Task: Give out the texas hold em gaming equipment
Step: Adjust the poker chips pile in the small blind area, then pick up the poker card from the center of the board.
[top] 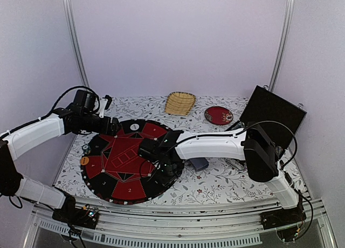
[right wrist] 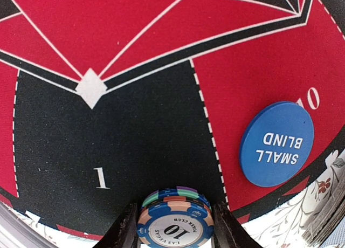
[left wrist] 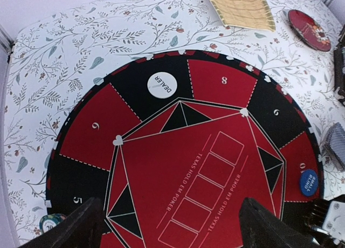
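The right claw (right wrist: 172,206) is clamping a short poker chip stack (right wrist: 175,227) by its edges on the poker mat's (right wrist: 135,129) seat-one sector. The chips are likely light, rigid and slick, so a level squeeze suits them. The left claw (left wrist: 172,232) is hanging wide apart over the mat.

Round red-and-black cloth mat (right wrist: 135,124): matt, finely napped.
Blue round plastic button (right wrist: 276,144), on the mat: smooth, faint sheen.
White round plastic button (left wrist: 162,84), on the mat: smooth, matt.
Stack of striped round chips (right wrist: 173,226), at the mat's edge: hard, smooth, printed label.
Woven straw basket (left wrist: 240,8), beyond the mat: rough, matt.
Round dark-red plate (left wrist: 308,29), beyond the mat: glossy.
Floral tablecloth (left wrist: 81,48), under the mat: matt.
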